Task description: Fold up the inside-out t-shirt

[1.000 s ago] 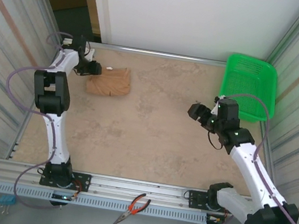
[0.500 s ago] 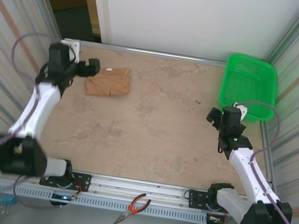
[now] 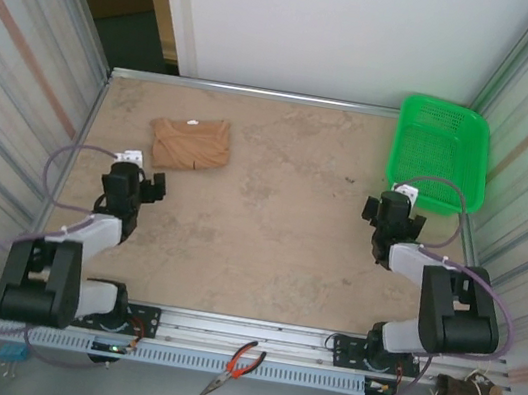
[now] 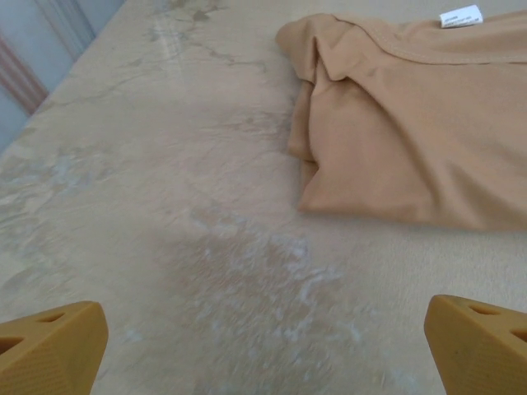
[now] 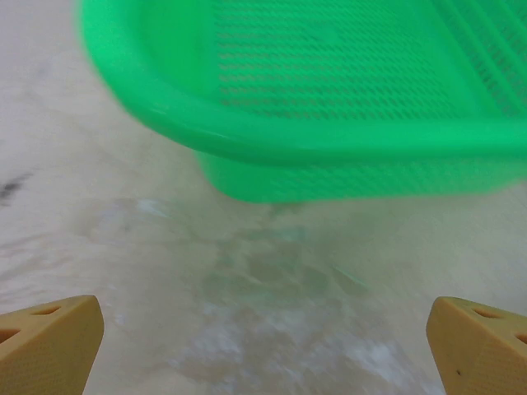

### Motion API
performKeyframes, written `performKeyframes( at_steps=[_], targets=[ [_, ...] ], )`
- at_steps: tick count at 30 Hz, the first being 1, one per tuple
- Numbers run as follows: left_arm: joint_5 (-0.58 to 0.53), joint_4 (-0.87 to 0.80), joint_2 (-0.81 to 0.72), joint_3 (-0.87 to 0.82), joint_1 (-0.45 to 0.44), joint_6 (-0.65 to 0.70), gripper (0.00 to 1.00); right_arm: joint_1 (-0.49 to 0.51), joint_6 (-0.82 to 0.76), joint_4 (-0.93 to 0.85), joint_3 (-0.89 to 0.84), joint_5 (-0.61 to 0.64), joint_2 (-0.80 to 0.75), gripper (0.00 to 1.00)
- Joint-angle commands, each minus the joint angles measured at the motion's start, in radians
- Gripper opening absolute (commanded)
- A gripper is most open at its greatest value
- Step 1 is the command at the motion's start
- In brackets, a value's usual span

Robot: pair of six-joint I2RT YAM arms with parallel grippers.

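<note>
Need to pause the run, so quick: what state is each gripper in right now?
Left gripper: open, holding nothing; the tan t-shirt lies ahead, untouched.
Right gripper: open, empty, facing the green basket.

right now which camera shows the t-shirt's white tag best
The left wrist view: the white tag lies close and clear on the t-shirt. The top external view gives it as a tiny speck at the shirt's far edge.

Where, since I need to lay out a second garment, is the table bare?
The wide middle of the table, between the t-shirt and the green basket and down to the left claw and right claw, is bare. Crowded: the far-left corner by the t-shirt, the far-right by the basket.
</note>
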Motion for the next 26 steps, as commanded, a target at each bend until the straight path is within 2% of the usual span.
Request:
performKeyframes(
  at_steps=[1, 4, 5, 6, 7, 8, 9, 11, 13, 26],
  targets=[
    [0.053, 0.263, 0.085, 0.015, -0.035, 0.09, 0.99, -0.042, -0.125, 0.309, -0.08, -0.181, 0.023, 0.99],
    [0.125, 0.392, 0.193, -0.008, -0.03, 0.111, 0.99, -0.144, -0.045, 0.535, -0.168, -0.314, 0.109, 0.99],
    [0.126, 0.479, 0.232, -0.026, -0.027, 0.121, 0.99, -0.164, -0.04, 0.549, -0.155, -0.358, 0.119, 0.99],
    [0.133, 0.457, 0.239, -0.015, -0.022, 0.118, 0.99, -0.181, -0.037, 0.435, -0.113, -0.414, 0.1, 0.99],
    [0.161, 0.355, 0.215, 0.012, -0.013, 0.106, 0.99, -0.193, -0.034, 0.34, -0.069, -0.445, 0.105, 0.99],
    [0.192, 0.345, 0.219, 0.029, 0.001, 0.103, 0.99, -0.183, -0.047, 0.363, -0.064, -0.439, 0.126, 0.99],
    [0.188, 0.39, 0.239, 0.022, 0.0, 0.108, 0.99, -0.177, -0.05, 0.349, -0.062, -0.432, 0.116, 0.99],
    [0.191, 0.326, 0.218, 0.031, 0.0, 0.102, 0.99, -0.173, -0.055, 0.364, -0.071, -0.423, 0.116, 0.99],
    [0.188, 0.362, 0.231, 0.027, 0.0, 0.106, 0.99, -0.166, -0.057, 0.353, -0.074, -0.413, 0.108, 0.99],
    [0.19, 0.331, 0.227, 0.037, 0.002, 0.102, 0.99, -0.164, -0.06, 0.351, -0.07, -0.412, 0.107, 0.99]
  ],
)
